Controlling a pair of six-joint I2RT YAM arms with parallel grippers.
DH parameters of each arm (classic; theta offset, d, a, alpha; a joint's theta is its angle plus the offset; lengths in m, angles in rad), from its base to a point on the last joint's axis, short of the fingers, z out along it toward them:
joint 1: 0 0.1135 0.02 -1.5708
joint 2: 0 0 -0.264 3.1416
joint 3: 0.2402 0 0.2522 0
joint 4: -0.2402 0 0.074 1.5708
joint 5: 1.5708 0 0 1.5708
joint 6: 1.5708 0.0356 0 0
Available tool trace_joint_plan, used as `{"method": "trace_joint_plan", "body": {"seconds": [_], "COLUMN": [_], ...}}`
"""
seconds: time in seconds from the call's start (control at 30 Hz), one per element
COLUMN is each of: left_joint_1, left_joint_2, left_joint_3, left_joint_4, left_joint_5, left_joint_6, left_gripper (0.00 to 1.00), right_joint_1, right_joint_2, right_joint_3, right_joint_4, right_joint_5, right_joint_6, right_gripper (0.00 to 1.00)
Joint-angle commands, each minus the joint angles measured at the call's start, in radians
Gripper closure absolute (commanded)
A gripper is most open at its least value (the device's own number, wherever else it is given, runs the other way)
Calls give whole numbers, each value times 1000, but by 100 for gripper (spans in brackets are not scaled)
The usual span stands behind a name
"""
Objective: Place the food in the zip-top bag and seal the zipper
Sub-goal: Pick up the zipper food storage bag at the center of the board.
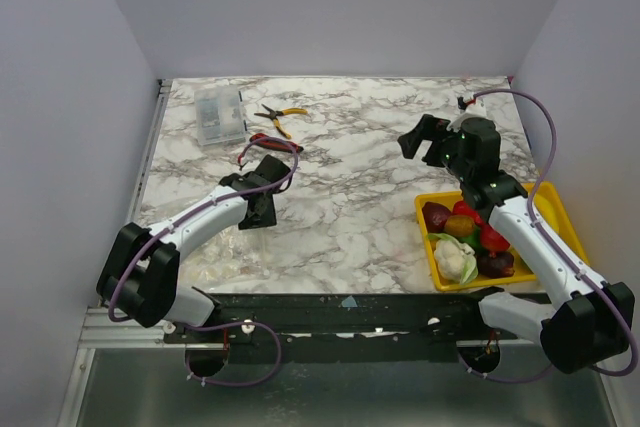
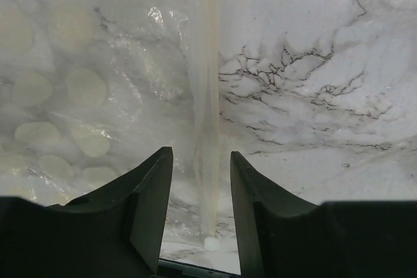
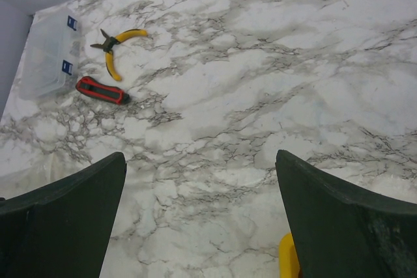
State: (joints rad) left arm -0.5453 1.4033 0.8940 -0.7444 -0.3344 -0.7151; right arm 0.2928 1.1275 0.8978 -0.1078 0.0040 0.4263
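- Zipper (image 2: 207, 96) straight ahead of the left pincer (image 2: 201, 155), lined up in the narrow gap between its fingers, not yet pinched.
- Dotted zip-top bag (image 2: 78, 89) flat on the table (image 2: 326, 43), off to that pincer's left side.
- Food (image 1: 462, 227) in a yellow tray (image 1: 553, 209), below and behind the right pincer (image 3: 201, 157), spread wide and empty.
- Probably best: lower squarely, close on one lip only, lift gently to open the mouth, without dragging the thin film.
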Motion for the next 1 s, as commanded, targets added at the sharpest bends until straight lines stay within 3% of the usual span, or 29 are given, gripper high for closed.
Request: {"method": "trace_joint_plan", "body": {"seconds": [0.0, 0.1, 0.23, 0.7, 0.97], "left_joint_1": [-18, -23, -23, -24, -24], "left_joint_2": [0, 16, 40, 66, 72], "left_joint_3": [-25, -26, -35, -72, -58], "left_joint_4": [1, 6, 30, 49, 54], "left_joint_5": [-38, -43, -43, -71, -72], "left_joint_6": [-60, -69, -75, -95, -70], "left_gripper": [60, 61, 76, 78, 100], "right_joint_1": [-4, -3, -4, -3, -3], "right_joint_2": [4, 6, -4, -10, -1], "right_joint_3": [-8, -10, -14, -16, -8], "right_joint_4": [2, 2, -5, -16, -20], "right_joint_5": [-46, -57, -53, -53, -69], "right_joint_6": [5, 11, 7, -6, -1], "right_gripper": [0, 0, 0, 0, 0]}}
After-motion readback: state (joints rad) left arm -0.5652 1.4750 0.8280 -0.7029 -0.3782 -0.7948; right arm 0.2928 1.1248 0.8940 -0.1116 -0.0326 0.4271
